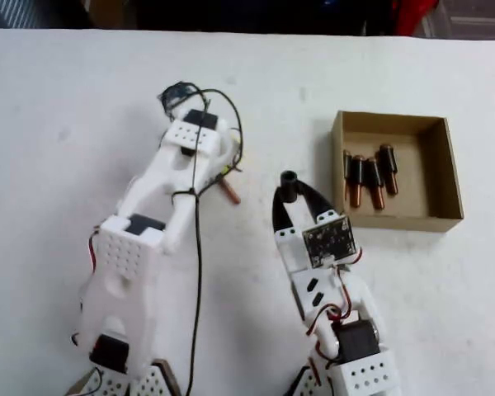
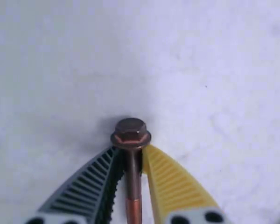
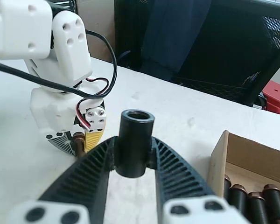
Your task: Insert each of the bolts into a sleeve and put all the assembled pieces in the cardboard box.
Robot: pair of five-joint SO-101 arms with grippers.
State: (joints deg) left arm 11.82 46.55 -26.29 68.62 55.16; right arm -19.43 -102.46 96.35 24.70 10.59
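Note:
My left gripper (image 2: 133, 156) is shut on a copper bolt (image 2: 131, 154), its hex head pointing up away from the white table; the same bolt (image 1: 229, 191) pokes out beside the left arm in the high view. My right gripper (image 3: 133, 156) is shut on a black sleeve (image 3: 134, 142), held upright with its open bore facing up. This sleeve (image 1: 289, 185) stands a short way right of the bolt. The cardboard box (image 1: 442, 169) at the right holds several assembled pieces (image 1: 369, 177) lying side by side, also visible as pieces (image 3: 249, 200).
The left arm's white body (image 3: 60, 74) and its cables (image 1: 196, 247) stand close to the sleeve. The table's far edge (image 1: 247, 33) runs along the back, with dark chairs behind it.

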